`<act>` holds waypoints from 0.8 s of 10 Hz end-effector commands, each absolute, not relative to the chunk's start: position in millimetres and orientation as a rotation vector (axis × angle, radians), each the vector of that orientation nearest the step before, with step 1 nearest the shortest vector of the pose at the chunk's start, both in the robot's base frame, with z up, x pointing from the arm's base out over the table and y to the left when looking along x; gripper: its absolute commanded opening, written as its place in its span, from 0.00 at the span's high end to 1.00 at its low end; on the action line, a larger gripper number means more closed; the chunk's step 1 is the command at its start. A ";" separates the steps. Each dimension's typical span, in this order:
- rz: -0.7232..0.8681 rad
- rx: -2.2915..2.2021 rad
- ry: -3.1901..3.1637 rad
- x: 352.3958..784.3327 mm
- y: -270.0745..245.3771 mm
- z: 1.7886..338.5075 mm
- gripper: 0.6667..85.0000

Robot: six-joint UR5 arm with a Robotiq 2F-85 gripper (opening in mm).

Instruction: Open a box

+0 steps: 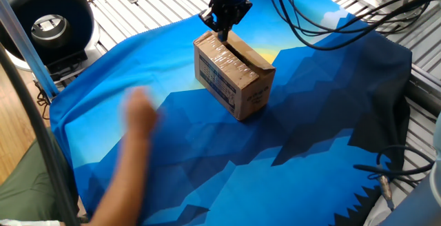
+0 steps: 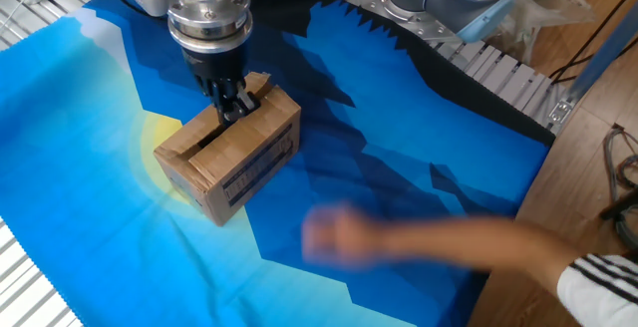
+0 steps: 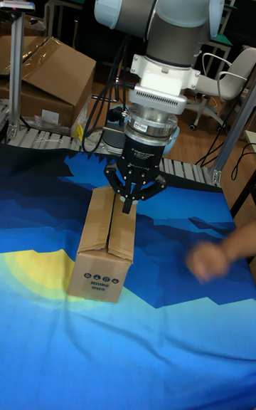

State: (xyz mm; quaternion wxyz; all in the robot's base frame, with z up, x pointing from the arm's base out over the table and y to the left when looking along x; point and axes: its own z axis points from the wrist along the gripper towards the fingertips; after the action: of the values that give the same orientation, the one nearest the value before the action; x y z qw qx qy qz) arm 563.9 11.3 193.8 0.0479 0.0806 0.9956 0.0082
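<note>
The box (image 1: 234,81) is a small brown carton with blue print on its side, standing on the blue cloth (image 1: 289,129); its top flaps lie nearly flat. My gripper (image 1: 222,34) points down at the far end of the box top, fingers pressed together at the flap edge by the seam. From the other side the box (image 2: 234,153) shows an end flap slightly raised beside my gripper (image 2: 234,108). The tall view has the gripper (image 3: 129,202) pinched at the rear of the box (image 3: 107,246).
A person's blurred hand (image 1: 138,109) and arm (image 2: 399,242) move over the cloth near the box. A round black device (image 1: 45,23) sits at the back left, cables (image 1: 331,19) hang behind, and a large carton (image 3: 50,82) stands beyond the table.
</note>
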 end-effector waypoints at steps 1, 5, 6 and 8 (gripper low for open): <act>-0.001 0.256 3.039 556.0 11.8 198.7 0.99; -0.008 0.276 3.027 553.0 15.3 199.0 0.99; -0.030 0.281 3.021 552.9 15.3 198.6 0.99; -0.019 0.301 3.013 553.7 18.0 198.0 0.99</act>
State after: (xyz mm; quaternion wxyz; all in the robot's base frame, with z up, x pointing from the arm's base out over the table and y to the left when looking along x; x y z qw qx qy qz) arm 553.8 12.9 197.0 0.0522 0.0898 0.9946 -0.0092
